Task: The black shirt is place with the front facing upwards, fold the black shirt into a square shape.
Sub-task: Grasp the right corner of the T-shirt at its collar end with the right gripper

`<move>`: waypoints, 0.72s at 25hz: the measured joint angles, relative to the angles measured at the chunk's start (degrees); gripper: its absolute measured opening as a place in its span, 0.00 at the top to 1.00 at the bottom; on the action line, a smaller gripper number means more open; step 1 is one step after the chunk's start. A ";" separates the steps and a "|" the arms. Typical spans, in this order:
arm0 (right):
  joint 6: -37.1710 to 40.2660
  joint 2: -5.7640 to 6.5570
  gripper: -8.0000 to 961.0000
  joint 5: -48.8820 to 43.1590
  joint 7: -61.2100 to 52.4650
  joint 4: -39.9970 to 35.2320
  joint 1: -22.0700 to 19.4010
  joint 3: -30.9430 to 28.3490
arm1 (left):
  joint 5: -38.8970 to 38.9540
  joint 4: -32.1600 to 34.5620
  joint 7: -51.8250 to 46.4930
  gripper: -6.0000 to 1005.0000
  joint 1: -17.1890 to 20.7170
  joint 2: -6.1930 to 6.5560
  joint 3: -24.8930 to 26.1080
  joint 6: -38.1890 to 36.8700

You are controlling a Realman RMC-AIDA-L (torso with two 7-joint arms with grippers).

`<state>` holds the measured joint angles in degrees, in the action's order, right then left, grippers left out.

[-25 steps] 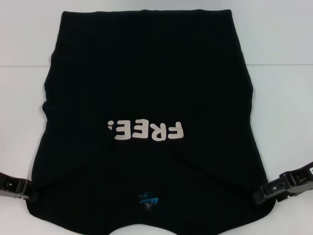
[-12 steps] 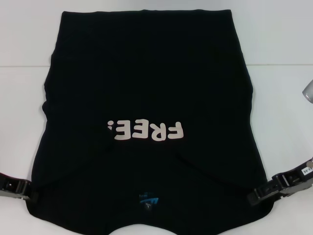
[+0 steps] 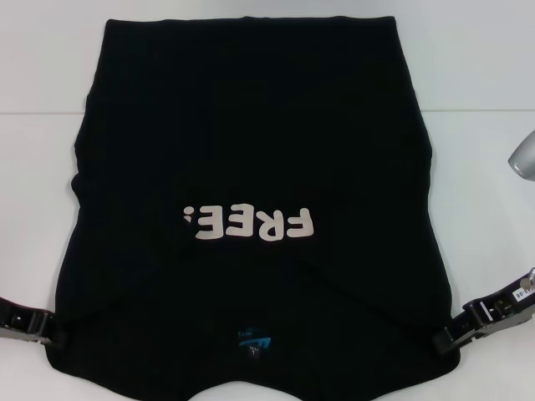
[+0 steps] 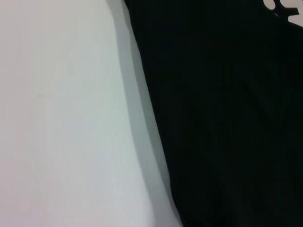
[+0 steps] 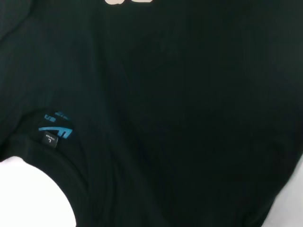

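Observation:
The black shirt (image 3: 251, 125) lies flat on the white table, front up, with its sides folded inward. Its pale "FREE!" lettering (image 3: 251, 224) sits mid-shirt and the blue neck label (image 3: 253, 341) is at the near edge. My left gripper (image 3: 52, 332) rests low at the shirt's near-left edge. My right gripper (image 3: 447, 338) is at the near-right corner, touching the cloth. The left wrist view shows the shirt's side edge (image 4: 227, 118) against the table. In the right wrist view black cloth (image 5: 189, 118) fills the picture, with the label (image 5: 56, 134) by the neck opening.
White table (image 3: 485, 209) borders the shirt on both sides and at the far end. A grey rounded part of the right arm (image 3: 525, 154) pokes in at the right edge. The shirt's near edge reaches the bottom of the head view.
The right gripper edged inward over the shirt's corner, then back out and lower. The grey arm part came into view at the right edge. The left gripper stayed put.

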<state>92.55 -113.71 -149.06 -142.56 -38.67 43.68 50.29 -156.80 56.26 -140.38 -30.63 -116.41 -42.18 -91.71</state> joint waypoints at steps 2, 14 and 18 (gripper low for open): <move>-0.01 0.08 0.48 0.00 -0.04 0.00 0.00 0.00 | 0.00 -0.11 0.01 0.98 -0.06 0.04 0.00 0.01; 0.12 0.07 0.90 -2.10 -0.08 0.00 0.91 0.07 | 0.00 -0.10 0.11 0.98 -0.13 0.17 0.00 0.03; 0.51 0.27 0.96 -2.12 0.14 0.00 1.14 0.06 | 0.04 -0.10 0.10 0.98 -0.13 0.27 0.00 -0.23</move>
<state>93.06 -113.44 -151.17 -142.42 -38.67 44.82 50.35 -156.76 56.16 -140.27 -30.76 -116.13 -42.18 -91.94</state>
